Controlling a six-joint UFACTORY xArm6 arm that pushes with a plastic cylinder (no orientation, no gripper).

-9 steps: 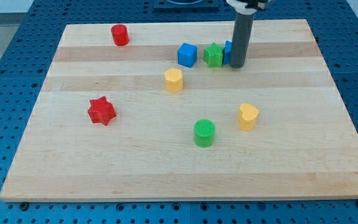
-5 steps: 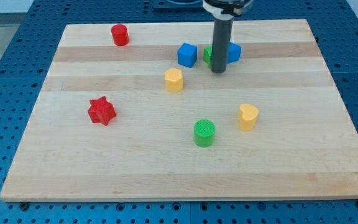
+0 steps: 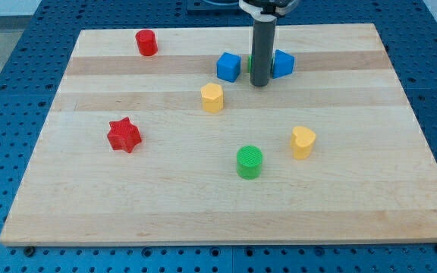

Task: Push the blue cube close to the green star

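Scanning from the board's left edge, the red star [image 3: 124,135] sits alone at mid-left and the red cylinder [image 3: 146,42] near the top-left corner, both well apart from the work. Further right, the yellow hexagon [image 3: 212,98] lies just below the blue cube [image 3: 228,67], which rests near the top edge, left of centre. Just right of that cube, my tip [image 3: 260,83] stands on the wood; being a plain rod it has no opening and holds nothing, only pushes. The rod hides nearly all of the green star [image 3: 248,64], of which only a sliver shows just beside the cube, so I cannot tell whether they touch. A second blue block [image 3: 282,64] sits right of the rod. Lower down are the green cylinder [image 3: 249,162] and the yellow heart [image 3: 303,142]. The cube looks small, light, stiff and likely to slide easily; I judge its left face the place to press, pushing rightward. Room is open left of it, but the top edge is near.
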